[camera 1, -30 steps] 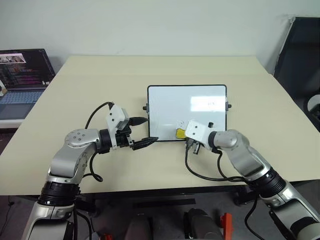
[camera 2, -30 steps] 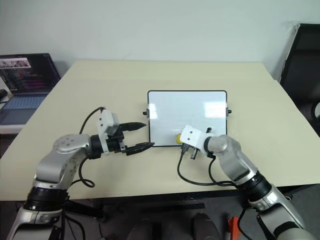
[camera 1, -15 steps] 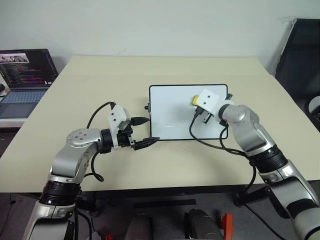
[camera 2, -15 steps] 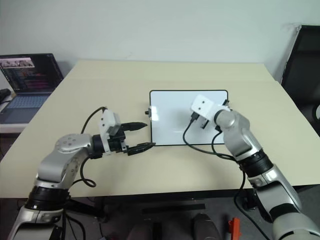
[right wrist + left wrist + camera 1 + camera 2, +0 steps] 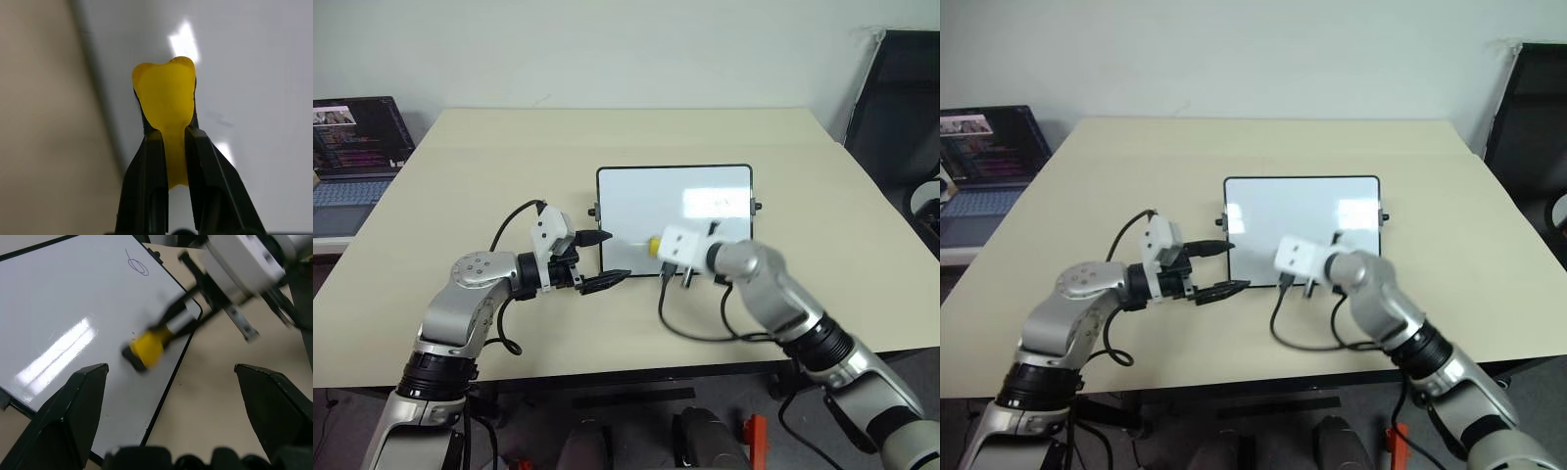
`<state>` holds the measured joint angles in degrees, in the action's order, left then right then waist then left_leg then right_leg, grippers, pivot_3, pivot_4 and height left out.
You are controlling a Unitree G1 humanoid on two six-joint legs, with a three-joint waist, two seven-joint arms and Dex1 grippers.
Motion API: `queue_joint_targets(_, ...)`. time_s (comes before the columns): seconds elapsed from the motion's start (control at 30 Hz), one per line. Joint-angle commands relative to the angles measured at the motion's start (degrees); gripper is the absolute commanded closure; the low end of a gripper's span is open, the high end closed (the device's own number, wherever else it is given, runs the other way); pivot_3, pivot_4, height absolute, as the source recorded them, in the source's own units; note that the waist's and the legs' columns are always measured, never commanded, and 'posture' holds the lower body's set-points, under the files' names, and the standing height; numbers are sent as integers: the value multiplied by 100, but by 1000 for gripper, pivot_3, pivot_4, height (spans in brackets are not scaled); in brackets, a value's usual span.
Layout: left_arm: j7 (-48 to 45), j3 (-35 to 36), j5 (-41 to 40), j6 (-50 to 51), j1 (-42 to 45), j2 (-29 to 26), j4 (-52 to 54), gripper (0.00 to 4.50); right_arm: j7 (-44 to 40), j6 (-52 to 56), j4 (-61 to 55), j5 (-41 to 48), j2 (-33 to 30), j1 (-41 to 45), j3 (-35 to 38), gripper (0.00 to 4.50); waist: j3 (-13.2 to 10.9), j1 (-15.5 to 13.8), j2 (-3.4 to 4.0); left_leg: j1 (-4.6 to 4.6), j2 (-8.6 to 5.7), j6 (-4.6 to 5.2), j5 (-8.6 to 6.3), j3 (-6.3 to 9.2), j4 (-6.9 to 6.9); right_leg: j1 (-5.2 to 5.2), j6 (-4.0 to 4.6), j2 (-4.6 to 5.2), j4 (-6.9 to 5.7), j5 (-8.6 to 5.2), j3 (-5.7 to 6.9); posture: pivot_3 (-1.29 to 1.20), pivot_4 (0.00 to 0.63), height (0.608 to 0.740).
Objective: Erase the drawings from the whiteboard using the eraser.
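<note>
Broad beige desk [image 5: 509, 157] carrying the rectangular glossy white whiteboard [image 5: 636, 196] with thin dark frame and small black side knobs, lying flat near the desk's middle. Open dark laptop [image 5: 357, 147] off the desk's far left corner, no part in the job.

Right arm reaches in over the board's near edge. Right pincer [image 5: 171, 147] is clamped tight on the small yellow block eraser [image 5: 166, 105], the block squeezed between both black fingers and bulging past the tips. In the left wrist view the eraser [image 5: 145, 348] sits on or just above the white surface, close inside the board's frame edge and blurred by motion; contact cannot be settled from that.

Left pincer [image 5: 599, 260] hovers just off the board's near left corner, its two fingers well apart, holding nothing.

The drawings: one small blue-black oval scribble [image 5: 138, 265] stands unwiped, well apart from the eraser, near the board's edge. Other marks are too faint to tell.

Step in hand: wiping, mid-stroke, task part done at best. Next move, by my reckoning, calls for carrying the eraser across to the oval scribble, dark base pressed flat, grip kept firm. The free left pincer could steady the frame should the board slide.
</note>
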<state>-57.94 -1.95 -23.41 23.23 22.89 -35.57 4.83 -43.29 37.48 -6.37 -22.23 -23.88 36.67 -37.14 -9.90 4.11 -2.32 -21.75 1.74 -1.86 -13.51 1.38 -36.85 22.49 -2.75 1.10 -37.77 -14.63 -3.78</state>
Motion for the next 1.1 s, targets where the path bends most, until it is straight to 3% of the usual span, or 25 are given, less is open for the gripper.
queue_joint_targets(0.03,19,45,16,-110,116,18,88,0,15,158,608,-142,-92,-176,-42,4305,1,-1,-1,1,-1,0,0,-1,-1,-1,-1,2,0,1,-1,0,150,740)
queue_joint_targets(0.47,-41,-18,63,-168,270,92,-50,0,1284,-1,1416,-345,-311,750,1197,4312,-8,-95,6,-5,-5,-1,2,9,-8,43,0,12,11,2,-8,0,150,740)
queue_joint_targets(0.67,-70,-44,87,-175,327,135,-94,0,1398,-103,1559,-402,-379,937,1369,4319,-4,-101,0,-19,-7,1,4,0,-5,58,-1,17,13,4,-19,0,150,740)
queue_joint_targets(0.77,-81,-50,92,-177,349,156,-100,0,1168,-24,1292,-221,-258,803,1422,4325,-3,-74,-2,-54,-9,-2,0,-13,7,61,-9,10,11,10,-19,0,150,740)
queue_joint_targets(0.9,-122,48,9,-131,366,96,-55,0,-310,-640,-285,1333,-273,382,1926,4331,-15,-68,4,-86,-6,-1,0,-3,9,82,-41,-1,12,28,-10,0,150,740)
queue_joint_targets(0.97,-161,118,-16,-152,390,46,-107,0,-793,-432,-955,2100,-354,68,2399,4331,-42,-71,31,-107,-5,0,-1,0,12,101,-43,-3,13,27,-5,0,150,740)
queue_joint_targets(1.1,-209,217,19,-217,491,-57,-240,0,-1245,43,-1484,2877,-1099,-541,3333,4331,-73,-157,55,-162,-9,-2,-2,6,11,147,-48,0,12,24,3,0,150,740)
